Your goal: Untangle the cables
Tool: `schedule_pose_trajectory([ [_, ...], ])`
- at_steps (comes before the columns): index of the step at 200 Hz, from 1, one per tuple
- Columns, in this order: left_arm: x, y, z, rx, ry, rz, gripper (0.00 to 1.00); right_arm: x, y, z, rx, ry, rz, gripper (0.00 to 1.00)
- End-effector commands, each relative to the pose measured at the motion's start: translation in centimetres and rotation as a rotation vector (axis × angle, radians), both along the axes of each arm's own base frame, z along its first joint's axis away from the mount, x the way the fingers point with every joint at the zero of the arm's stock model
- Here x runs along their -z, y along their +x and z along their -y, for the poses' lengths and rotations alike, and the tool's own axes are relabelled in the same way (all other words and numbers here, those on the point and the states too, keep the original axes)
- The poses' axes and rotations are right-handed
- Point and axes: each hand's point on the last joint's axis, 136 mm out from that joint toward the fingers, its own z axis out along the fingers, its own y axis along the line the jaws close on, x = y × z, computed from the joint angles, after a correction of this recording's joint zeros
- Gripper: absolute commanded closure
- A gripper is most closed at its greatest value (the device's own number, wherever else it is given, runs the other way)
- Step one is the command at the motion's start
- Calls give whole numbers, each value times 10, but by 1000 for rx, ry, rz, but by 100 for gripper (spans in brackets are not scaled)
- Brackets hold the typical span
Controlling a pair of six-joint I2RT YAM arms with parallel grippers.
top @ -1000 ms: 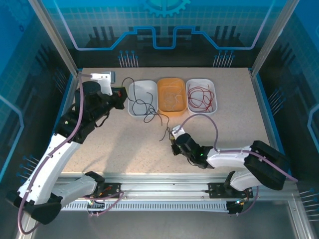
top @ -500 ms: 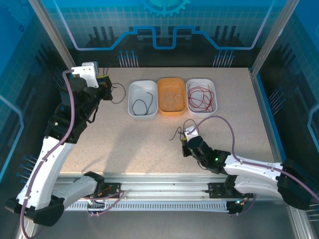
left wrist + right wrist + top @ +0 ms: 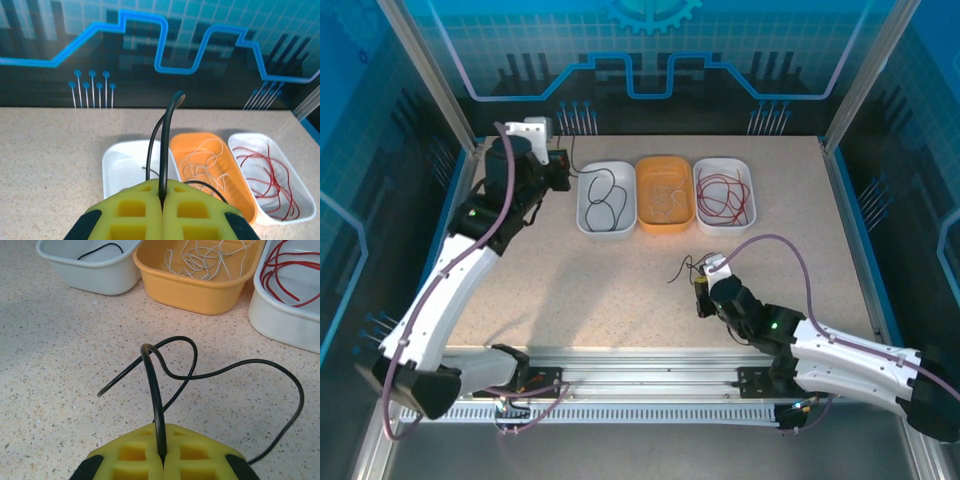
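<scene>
Left hand (image 3: 563, 172), pads pressed together on a black cable (image 3: 167, 125), reaches high toward 10 o'clock of the tabletop (image 3: 570, 290). The cable trails into the white tray (image 3: 581, 205). Right hand (image 3: 701, 290), clamped on a second black cable (image 3: 156, 385), sits low at 5 o'clock, arm folded. Step, as judged: sorting by colour. Next: release over the tray, then carry the second cable toward 10 o'clock.

Table (image 3: 570, 290) speckled, matt, stone-look. Orange tray (image 3: 197, 290) smooth plastic. Black cable (image 3: 156, 395) smooth, slightly shiny. Fingers (image 3: 131, 454) matt yellow.
</scene>
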Motion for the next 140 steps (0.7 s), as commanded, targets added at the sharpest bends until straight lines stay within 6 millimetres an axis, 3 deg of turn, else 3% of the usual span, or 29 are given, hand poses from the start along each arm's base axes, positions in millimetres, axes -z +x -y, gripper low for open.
schedule_pose_trajectory([
  [1, 20, 16, 12, 39, -21, -45, 100, -24, 1, -3, 11, 42, 33, 100],
  [57, 81, 53, 28, 57, -9, -177, 100, -37, 3, -3, 20, 62, 56, 100],
  [140, 149, 81, 31, 21, 54, -308, 100, -39, 6, -5, 23, 53, 58, 100],
])
